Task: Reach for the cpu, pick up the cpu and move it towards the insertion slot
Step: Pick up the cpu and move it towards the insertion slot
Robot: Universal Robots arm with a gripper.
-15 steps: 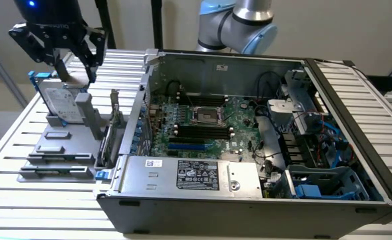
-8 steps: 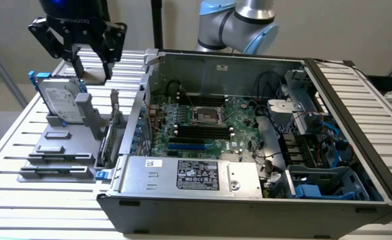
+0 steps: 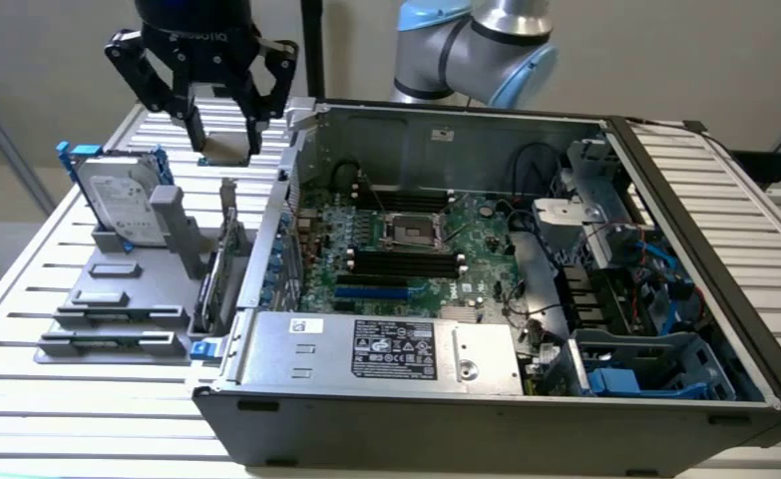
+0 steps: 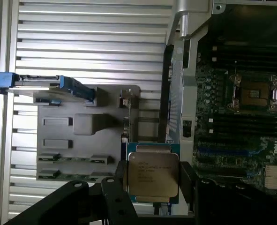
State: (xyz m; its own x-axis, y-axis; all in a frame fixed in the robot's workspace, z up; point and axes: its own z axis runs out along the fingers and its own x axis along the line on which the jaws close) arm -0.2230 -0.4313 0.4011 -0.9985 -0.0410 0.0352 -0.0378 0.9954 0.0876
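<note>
One gripper [image 3: 225, 135] up in air, fingers clamped on cpu [image 4: 153, 174]; chip lifted clear of grey holder tray [image 3: 124, 289], hanging above slatted table [image 3: 58, 399] just outside open computer case [image 3: 497, 399]; chip's printed silver top faces wrist camera; insertion slot [image 3: 412, 232] sits inside case on green board, well apart from chip, toward exterior view's right; hard drive [image 3: 118, 200] stands upright on tray, near gripper.
</note>
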